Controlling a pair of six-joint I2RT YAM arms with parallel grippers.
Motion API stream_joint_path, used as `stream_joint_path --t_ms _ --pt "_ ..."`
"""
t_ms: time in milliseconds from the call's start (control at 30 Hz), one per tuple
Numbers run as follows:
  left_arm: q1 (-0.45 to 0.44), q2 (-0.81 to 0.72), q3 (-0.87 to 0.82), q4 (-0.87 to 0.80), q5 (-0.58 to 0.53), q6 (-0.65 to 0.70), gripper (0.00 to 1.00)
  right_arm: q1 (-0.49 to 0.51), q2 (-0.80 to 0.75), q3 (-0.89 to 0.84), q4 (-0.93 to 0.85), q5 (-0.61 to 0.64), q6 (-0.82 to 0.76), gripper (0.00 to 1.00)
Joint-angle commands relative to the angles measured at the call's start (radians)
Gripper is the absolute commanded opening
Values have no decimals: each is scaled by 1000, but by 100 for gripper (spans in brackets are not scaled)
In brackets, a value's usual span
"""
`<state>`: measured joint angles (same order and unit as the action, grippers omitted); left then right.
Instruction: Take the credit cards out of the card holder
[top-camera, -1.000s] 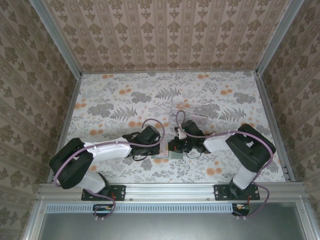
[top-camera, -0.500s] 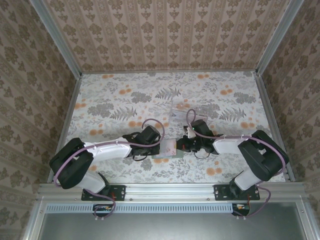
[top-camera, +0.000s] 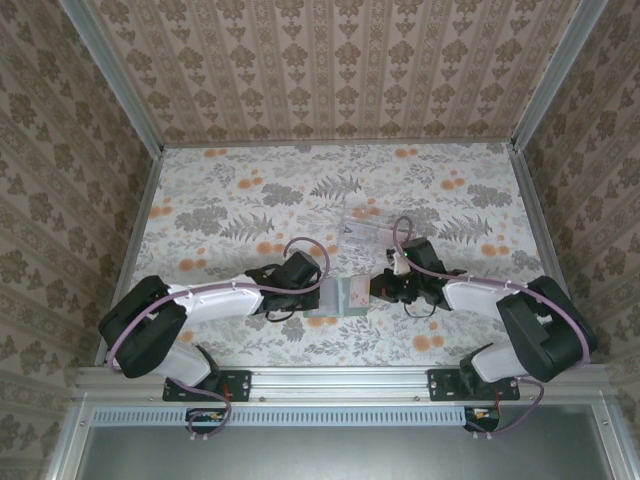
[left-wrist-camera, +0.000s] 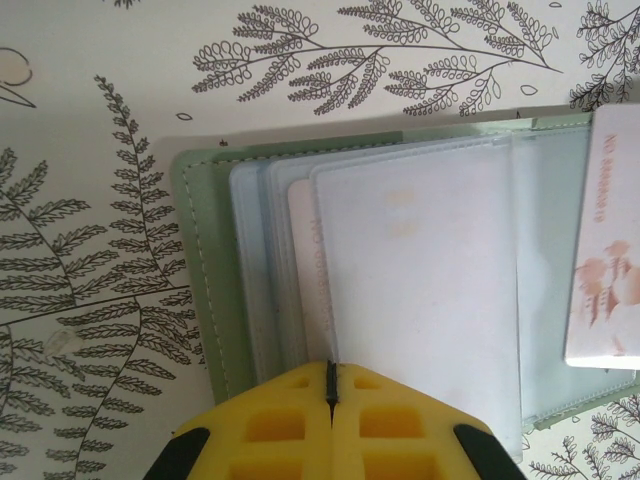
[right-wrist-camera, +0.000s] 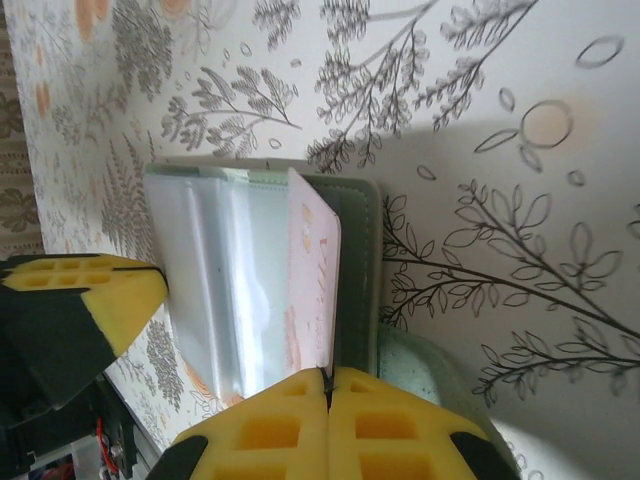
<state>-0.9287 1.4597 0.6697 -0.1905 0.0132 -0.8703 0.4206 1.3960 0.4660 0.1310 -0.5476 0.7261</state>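
Starting with the overhead view, we note the floral-covered table (top-camera: 220, 200) spanning the frame, boxed in by patterned walls. Both arms reach inward from the bottom corners. The left arm (top-camera: 215, 297) runs from lower left toward centre, and the right arm (top-camera: 480, 293) runs from lower right toward centre. Their tips face each other across a short gap. A clear tray (top-camera: 372, 228) lies just above centre, beyond the right arm's tip.

The card holder (top-camera: 340, 297) lies open and flat on the table in the lower centre, between the two arm tips. In the left wrist view its green stitched border frames a stack of clear sleeves.

The left gripper (left-wrist-camera: 330, 368) sits at the bottom centre of its own view. Its yellow pads are pressed together at the front sleeve's left edge, which runs into the seam. The right gripper (right-wrist-camera: 327, 378), at bottom centre of the right wrist view, is likewise closed, pinching the printed card (right-wrist-camera: 315, 270) by its near end. That card stands tilted on edge over the holder's green panel; we cannot tell whether its far end is clear of the slot. A white card (left-wrist-camera: 303, 260) sits tucked in a sleeve at centre left of the left wrist view, showing a narrow strip.
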Motion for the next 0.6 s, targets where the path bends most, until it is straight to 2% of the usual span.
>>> stream_joint_path --t_ms 0,167,367,400,500,533,567 --pt "6 26 -7 -108 -21 10 0 -21 -67 -12 -72 -6 -37 0" --pt "5 -19 -1 -97 -26 23 0 -20 -201 37 -219 27 -80 0" --pt "8 -178 11 -102 -78 55 26 12 -338 176 -463 169 -180 0" --pt "7 -217 10 -103 -90 62 34 22 -345 209 -499 198 -198 0" --pt "8 -336 -13 -107 -127 79 78 75 -340 324 -610 305 -267 0" --pt "9 -386 -25 -108 -142 83 88 97 -328 372 -648 357 -297 0" --pt "10 -431 -38 -109 -157 86 94 115 -316 412 -686 403 -327 0"
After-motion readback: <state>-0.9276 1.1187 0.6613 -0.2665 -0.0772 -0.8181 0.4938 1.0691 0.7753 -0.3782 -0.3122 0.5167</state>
